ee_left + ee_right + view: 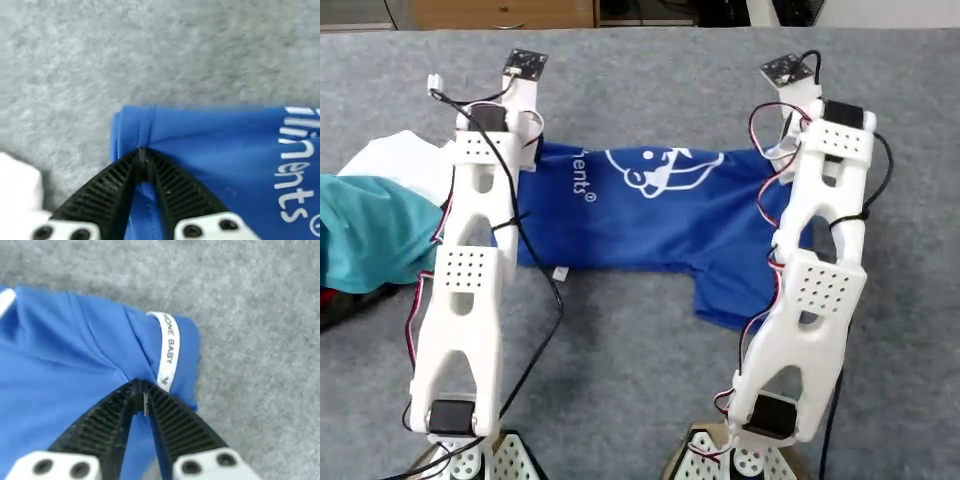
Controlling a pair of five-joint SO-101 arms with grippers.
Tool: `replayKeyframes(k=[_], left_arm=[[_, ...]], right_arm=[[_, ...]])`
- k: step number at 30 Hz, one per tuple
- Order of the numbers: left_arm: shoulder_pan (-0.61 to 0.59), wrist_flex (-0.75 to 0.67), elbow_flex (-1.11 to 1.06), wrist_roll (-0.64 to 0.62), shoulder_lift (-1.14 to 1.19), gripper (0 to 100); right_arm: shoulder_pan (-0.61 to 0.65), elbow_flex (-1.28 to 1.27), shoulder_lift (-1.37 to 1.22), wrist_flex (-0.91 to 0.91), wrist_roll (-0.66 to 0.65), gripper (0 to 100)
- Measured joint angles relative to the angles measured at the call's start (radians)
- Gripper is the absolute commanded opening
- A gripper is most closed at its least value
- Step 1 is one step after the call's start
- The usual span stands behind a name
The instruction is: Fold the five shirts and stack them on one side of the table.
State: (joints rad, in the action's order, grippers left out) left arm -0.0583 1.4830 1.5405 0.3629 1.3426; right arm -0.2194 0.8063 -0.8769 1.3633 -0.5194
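Observation:
A blue shirt (650,215) with white print lies across the grey table between both arms, folded over on itself, one sleeve hanging toward the front right. My left gripper (142,152) is shut on the blue shirt (220,150) at its hemmed corner, at the shirt's left end in the high view (525,135). My right gripper (140,385) is shut on the blue shirt (65,350) at a corner by a white neck tape (169,347), at the shirt's right end (790,140).
A teal shirt (370,230) and a white shirt (405,160) lie piled at the table's left edge, close to the left arm. Grey table cover (620,350) stretches in front of the blue shirt. Wooden furniture (505,12) stands behind the table.

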Motion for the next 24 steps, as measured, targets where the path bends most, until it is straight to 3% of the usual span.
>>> replayKeyframes(k=[13,24], left_arm=[[-0.017,0.018,0.083,-0.061,-0.014,2],[0.04,-0.187,-0.08,-0.072,-0.014,2]], right_arm=[[0.081,0.172,0.0,0.173,0.0,0.2],[0.052,0.172,-0.161,0.098,0.0,0.2]])
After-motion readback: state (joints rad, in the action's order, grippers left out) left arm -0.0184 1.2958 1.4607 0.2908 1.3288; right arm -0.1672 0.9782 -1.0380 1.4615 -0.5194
